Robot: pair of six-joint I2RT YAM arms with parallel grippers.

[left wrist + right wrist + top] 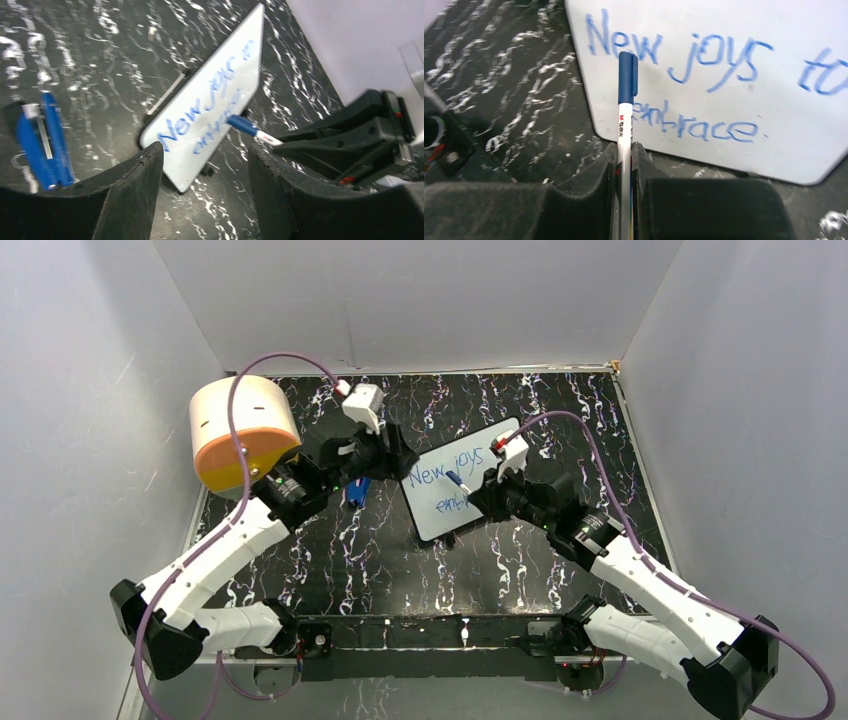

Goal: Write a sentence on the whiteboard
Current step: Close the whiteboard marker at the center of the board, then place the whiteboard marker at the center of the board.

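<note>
My right jaws are clamped narrow on a slim white-barrelled marker pen with a blue end (625, 125), gripping it low on the barrel so most of its length stands free; my left jaws are parted wide with nothing between them, hanging off the left edge of the board and not touching it.

The small flat white whiteboard with a thin dark frame (784, 30) lies skewed just ahead of the pen; the blue handwritten sentence (694, 127) on it reads "New joys to embrace." in two lines, so I judge the writing complete.

The risks lie close in; the pen's blue end sits over the start of the lower line, and I cannot tell whether it touches, so a careless sweep could smear the ink. Nothing pins the board; it looks light, so any push from the pen could slide or turn it on the slick surface. The long free barrel could also pivot in so thin a grip.

Further left a blue oblong object (42, 140) lies flat; I cannot tell what it is. The bench (350, 550) is glossy black with white veining; a cream drum with an orange face (260, 415) rests tilted at its far left corner; plain pale walls (430, 300) close in three sides.
</note>
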